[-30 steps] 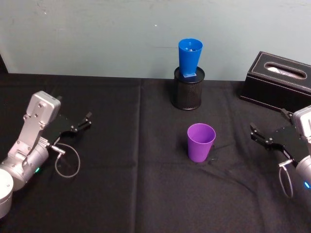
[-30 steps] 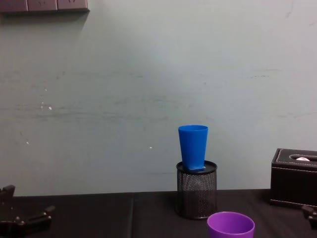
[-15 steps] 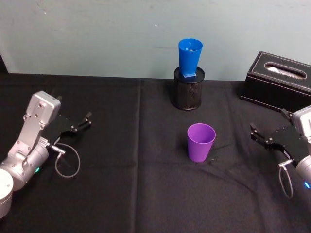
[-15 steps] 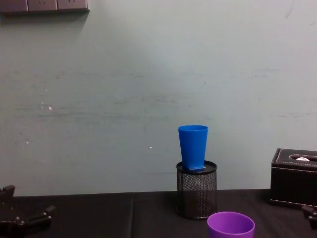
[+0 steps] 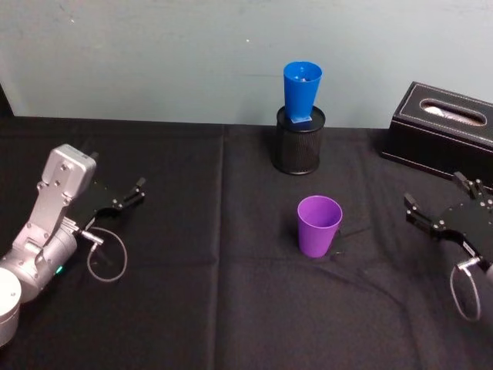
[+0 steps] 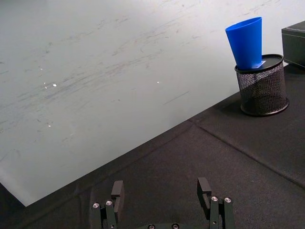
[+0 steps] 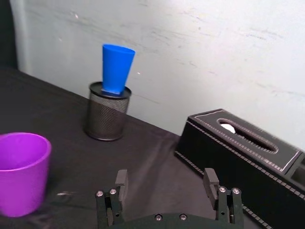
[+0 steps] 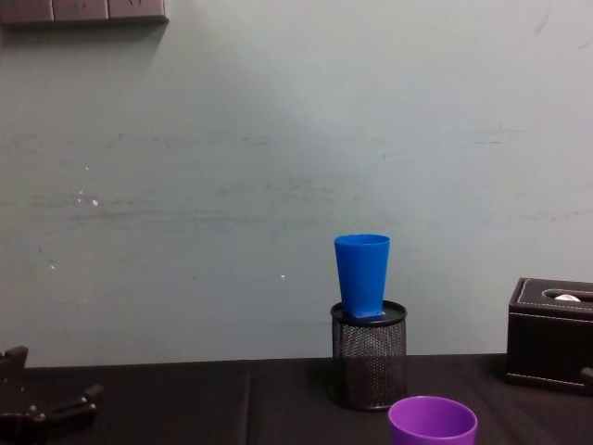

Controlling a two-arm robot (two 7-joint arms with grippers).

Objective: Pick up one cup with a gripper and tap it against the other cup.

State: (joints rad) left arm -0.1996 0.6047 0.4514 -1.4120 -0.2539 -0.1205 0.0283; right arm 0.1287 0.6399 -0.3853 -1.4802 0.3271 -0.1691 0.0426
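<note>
Over the black table the right gripper has its jaws open, likely for the upright purple plastic tumbler well apart from them, the blue plastic tumbler farther off; left gripper parked open, far left.

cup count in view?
2: purple cup upright on the black tablecloth, mid-table; blue cup at the top of the mesh pen holder behind it. None look hidden.
</note>
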